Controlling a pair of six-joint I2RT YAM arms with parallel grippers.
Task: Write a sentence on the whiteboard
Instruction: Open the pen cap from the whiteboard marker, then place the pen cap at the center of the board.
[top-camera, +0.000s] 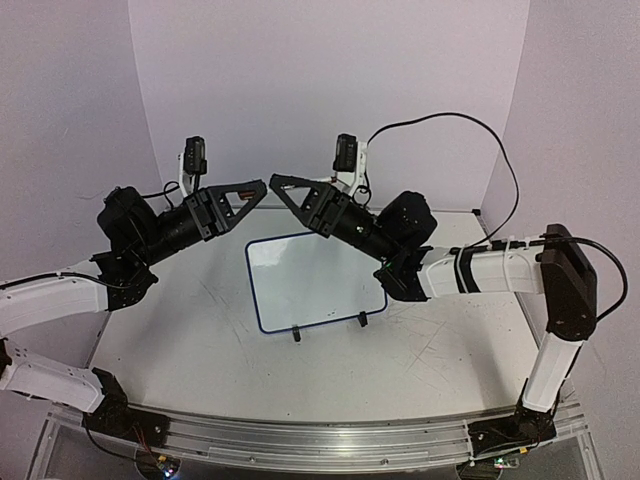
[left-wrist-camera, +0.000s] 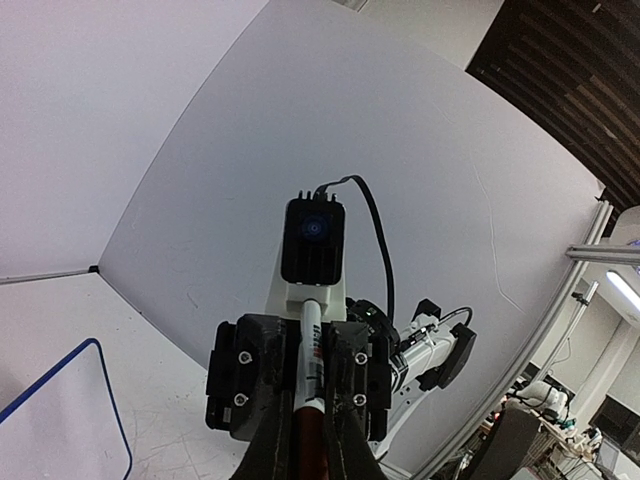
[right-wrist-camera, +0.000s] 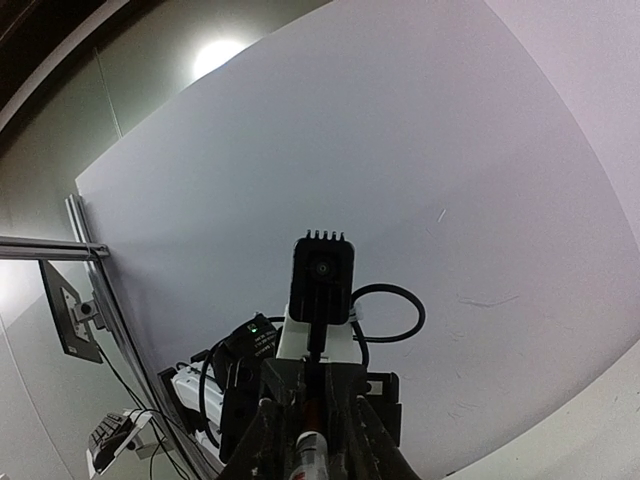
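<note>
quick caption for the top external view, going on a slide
The left gripper and right gripper meet tip to tip, raised by the far edge of the blank whiteboard.

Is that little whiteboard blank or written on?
Blank: the whiteboard shows a bare white face, with no marker strokes on the part visible from overhead.

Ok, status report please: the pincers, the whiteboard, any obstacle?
Left pincer shut on marker. Right pincer around marker's other end, grip unclear. Whiteboard blank, no writing yet. Nothing lying on it.
</note>
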